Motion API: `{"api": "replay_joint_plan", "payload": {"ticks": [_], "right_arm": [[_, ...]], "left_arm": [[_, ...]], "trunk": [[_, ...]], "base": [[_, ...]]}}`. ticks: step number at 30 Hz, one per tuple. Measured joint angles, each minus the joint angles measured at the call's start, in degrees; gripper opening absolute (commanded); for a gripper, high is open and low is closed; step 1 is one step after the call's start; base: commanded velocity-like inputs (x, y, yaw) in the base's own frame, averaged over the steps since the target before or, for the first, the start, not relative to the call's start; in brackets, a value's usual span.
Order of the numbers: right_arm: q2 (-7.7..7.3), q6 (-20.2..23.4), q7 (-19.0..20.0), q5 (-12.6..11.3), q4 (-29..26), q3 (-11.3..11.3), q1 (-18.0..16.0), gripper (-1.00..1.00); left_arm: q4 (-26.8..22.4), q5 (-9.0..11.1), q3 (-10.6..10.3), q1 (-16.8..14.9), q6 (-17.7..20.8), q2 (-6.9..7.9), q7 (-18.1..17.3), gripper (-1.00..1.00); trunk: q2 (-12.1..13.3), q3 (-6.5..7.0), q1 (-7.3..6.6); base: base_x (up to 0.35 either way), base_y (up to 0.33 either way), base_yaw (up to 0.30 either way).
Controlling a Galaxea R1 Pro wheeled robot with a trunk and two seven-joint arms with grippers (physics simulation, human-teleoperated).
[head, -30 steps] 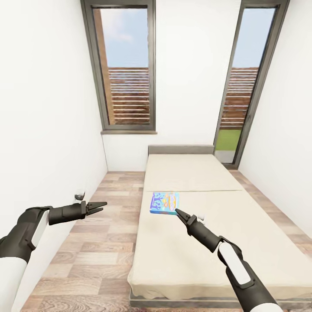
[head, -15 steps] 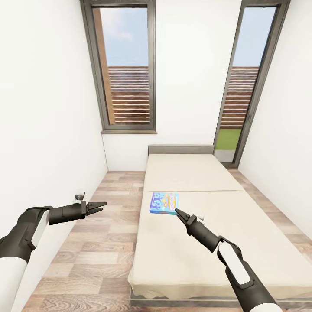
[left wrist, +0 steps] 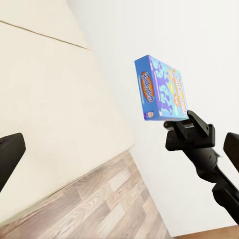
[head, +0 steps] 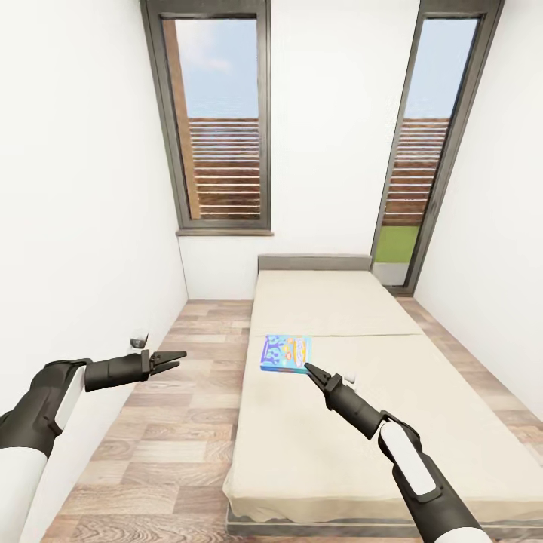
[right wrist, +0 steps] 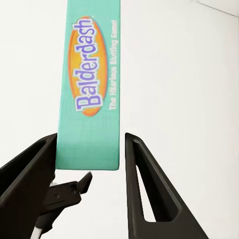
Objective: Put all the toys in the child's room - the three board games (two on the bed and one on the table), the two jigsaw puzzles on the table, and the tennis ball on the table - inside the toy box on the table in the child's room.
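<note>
- Head view: the blue board game (head: pixel 286 353) is held up in the air above the bed (head: pixel 354 422) by the right tool. The right tool (head: pixel 308 369) has its tip at the box's near right corner.
- Right wrist view: the two dark fingers (right wrist: pixel 149 194) stand apart, with the box's narrow lettered edge (right wrist: pixel 89 89) reaching into the gap between them. They are closed onto the card, so the right tool reads as clamped on the edge, not open.
- Left wrist view: the box (left wrist: pixel 162 94) shows its printed face and thin side, with the right tool (left wrist: pixel 191 132) right at its near end. The left tool's own fingers (left wrist: pixel 10 152) sit wide apart at the borders of this view, open and empty; in the head view the left tool (head: pixel 172 359) hangs over the wooden floor (head: pixel 173 422) beside the bed, well apart from the box.
- Handling, as a judgement: a flat card box like this is probably light and fairly stiff, but thin walls can buckle under a hard pinch, and glossy print may slide.
- Best hold: across the thin dimension at the near edge, fingers well in past the corner, so the box does not swing or twist.
- The soft mattress gives under it, which may let the lower finger slip beneath.
</note>
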Motion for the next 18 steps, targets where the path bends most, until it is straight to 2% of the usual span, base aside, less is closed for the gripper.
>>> {"api": "replay_joint_plan", "payload": {"ticks": [18], "right_arm": [[-0.01, -1.75, 0.21, 0.06, 0.01, 0.2, 0.02, -1.0]], "left_arm": [[0.0, -0.04, 0.0, 0.01, -0.04, -0.06, 0.07, 1.0]], "trunk": [[7.23, 3.24, -3.96]], "base": [[0.0, 0.0, 0.0]]}}
